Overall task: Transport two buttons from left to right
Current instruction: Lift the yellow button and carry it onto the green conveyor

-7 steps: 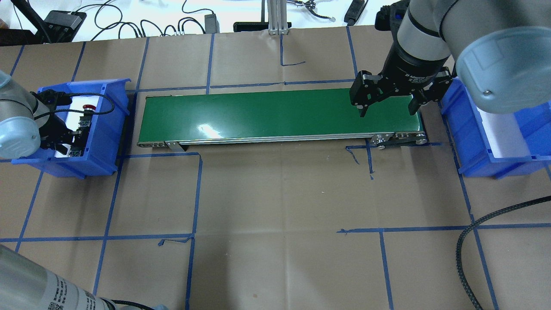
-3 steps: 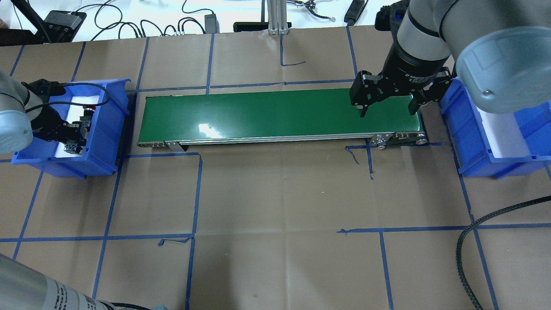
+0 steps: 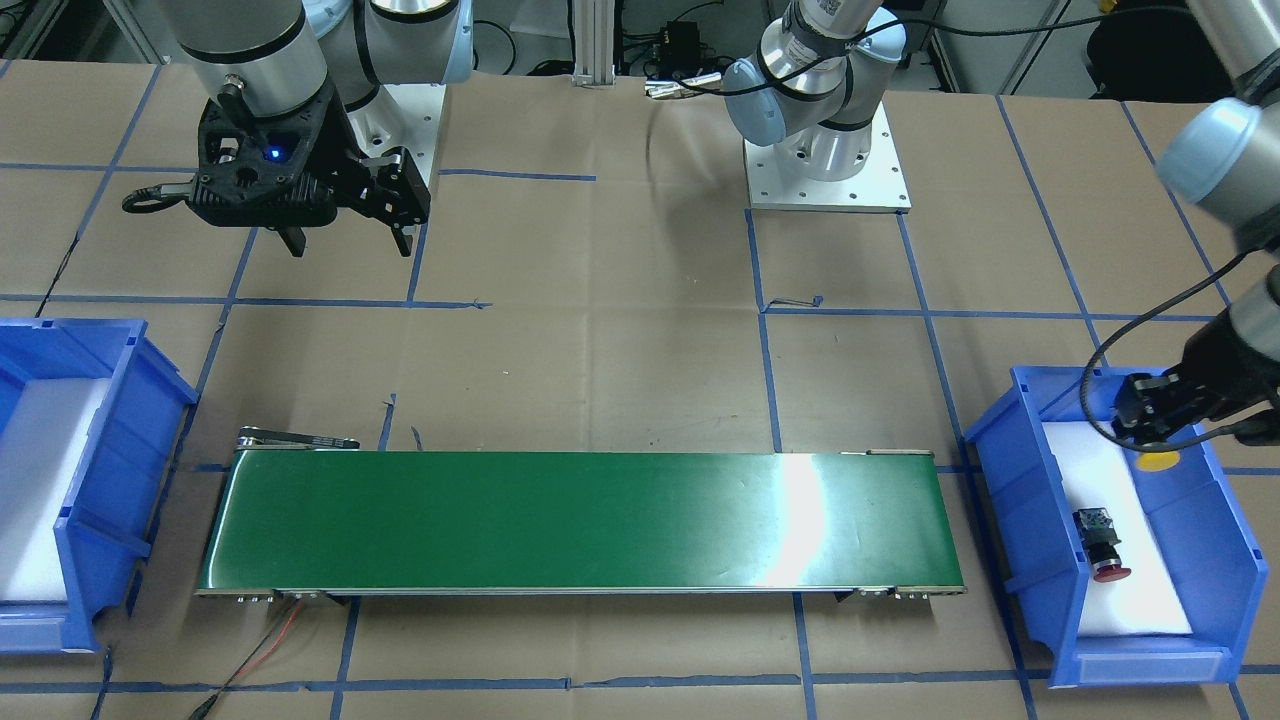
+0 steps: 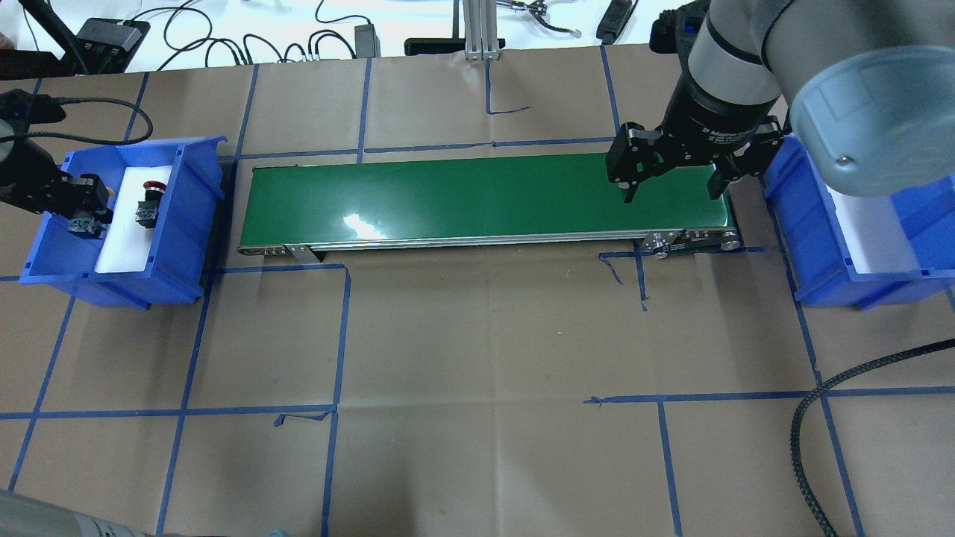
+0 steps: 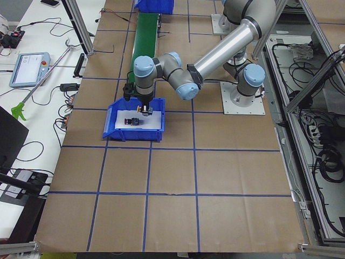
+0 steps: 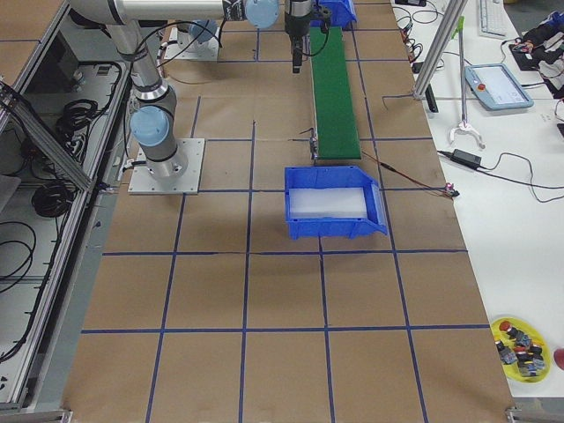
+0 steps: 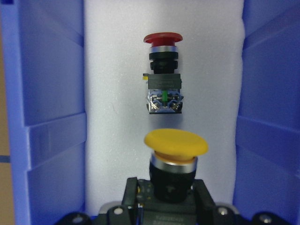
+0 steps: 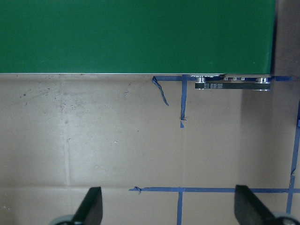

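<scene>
Currently the left gripper (image 7: 168,194) clamps the yellow button (image 7: 176,143).

Bright even light, sharp views, glare on the green belt (image 4: 358,222)

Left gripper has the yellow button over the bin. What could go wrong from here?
The left gripper pinches the yellow button only on its square black housing; it may swivel or slip in transit.
A low path to the belt could clip the bin wall.
On the belt the round button may roll away from the open right gripper.
</scene>
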Tool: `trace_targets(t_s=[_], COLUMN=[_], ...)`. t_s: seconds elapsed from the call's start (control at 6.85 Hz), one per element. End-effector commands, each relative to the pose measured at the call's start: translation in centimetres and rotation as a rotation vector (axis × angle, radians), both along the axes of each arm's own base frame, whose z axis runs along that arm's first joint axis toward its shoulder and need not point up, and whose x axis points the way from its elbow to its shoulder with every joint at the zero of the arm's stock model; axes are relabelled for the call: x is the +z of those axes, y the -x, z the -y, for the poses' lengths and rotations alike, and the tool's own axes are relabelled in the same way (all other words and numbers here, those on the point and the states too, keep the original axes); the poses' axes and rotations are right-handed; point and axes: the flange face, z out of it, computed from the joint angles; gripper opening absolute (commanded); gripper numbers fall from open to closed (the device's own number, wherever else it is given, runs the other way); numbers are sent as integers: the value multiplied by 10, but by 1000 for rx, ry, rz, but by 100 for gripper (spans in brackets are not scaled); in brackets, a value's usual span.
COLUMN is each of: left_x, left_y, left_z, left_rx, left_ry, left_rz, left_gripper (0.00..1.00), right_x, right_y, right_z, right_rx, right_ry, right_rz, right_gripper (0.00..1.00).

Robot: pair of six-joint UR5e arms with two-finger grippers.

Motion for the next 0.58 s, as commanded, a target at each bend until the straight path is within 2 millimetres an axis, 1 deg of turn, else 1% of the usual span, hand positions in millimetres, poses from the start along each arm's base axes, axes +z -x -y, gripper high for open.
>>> trace_targets(t_s=[0.0, 0.15, 0.29, 0.44], left_x=[34, 32, 38, 38], left_y=[4, 26, 69, 121], left_z=[17, 27, 42, 52], left_rx=[29, 37, 21, 51], left_ry=[-3, 18, 22, 17], left_rz=[-75, -134, -122, -123], left_gripper=[7, 8, 8, 8], right_x=[0, 1, 1, 1], right_y=[0, 0, 0, 0], right_z=[0, 0, 0, 0], right_rx=[0, 0, 0, 0], right_ry=[1, 2, 2, 2], right_rz=[0, -1, -1, -1], right_gripper=[100, 100, 100, 100])
